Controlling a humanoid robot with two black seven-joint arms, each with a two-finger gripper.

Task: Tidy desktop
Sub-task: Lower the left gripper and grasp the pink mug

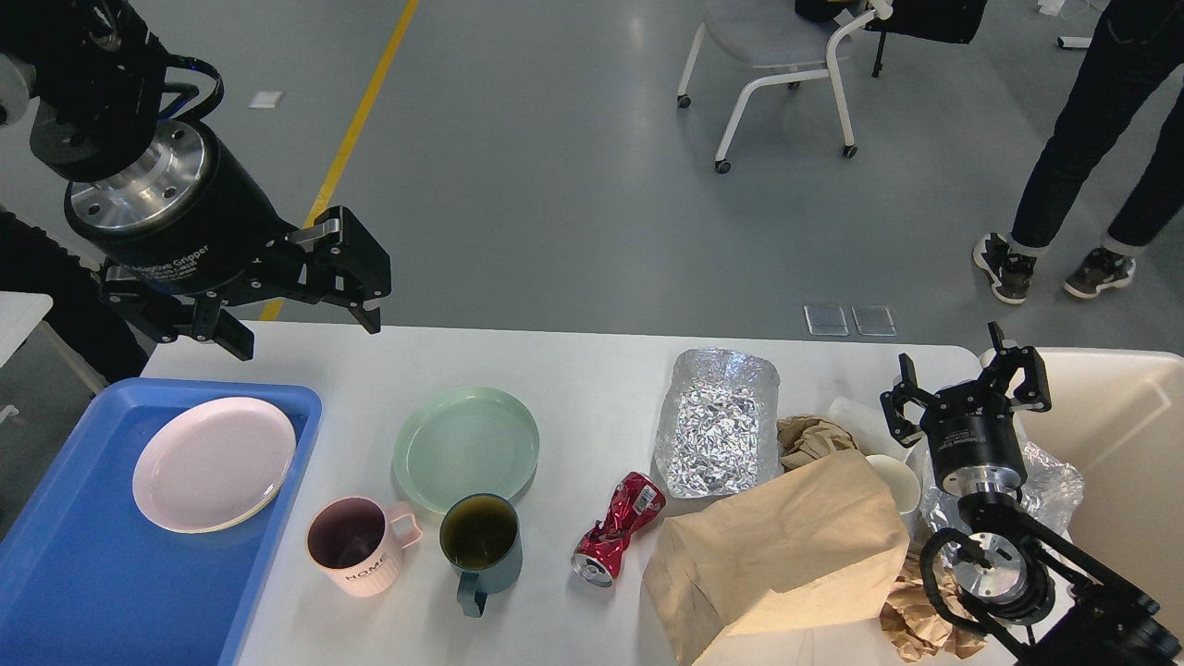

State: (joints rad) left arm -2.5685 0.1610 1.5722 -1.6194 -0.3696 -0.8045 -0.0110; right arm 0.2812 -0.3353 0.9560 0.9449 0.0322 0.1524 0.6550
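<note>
The white desktop (573, 370) carries a green plate (466, 448), a pink mug (355, 546), a dark teal mug (481, 542), a crushed red can (616, 529), a foil tray (720, 422) and a brown paper bag (786, 555). A pink plate (215, 462) lies in the blue tray (83, 573) at the left. My left gripper (301, 319) hangs open above the desktop's far left corner, holding nothing. My right gripper (967, 388) stands open and empty at the right, above crumpled paper (814, 437) and a white cup (899, 481).
A beige bin (1119, 435) sits at the right edge of the table. Crumpled foil (1054, 486) and brown paper (916, 624) lie around my right arm. Beyond the table are a wheeled chair (777, 55) and a standing person (1091, 148).
</note>
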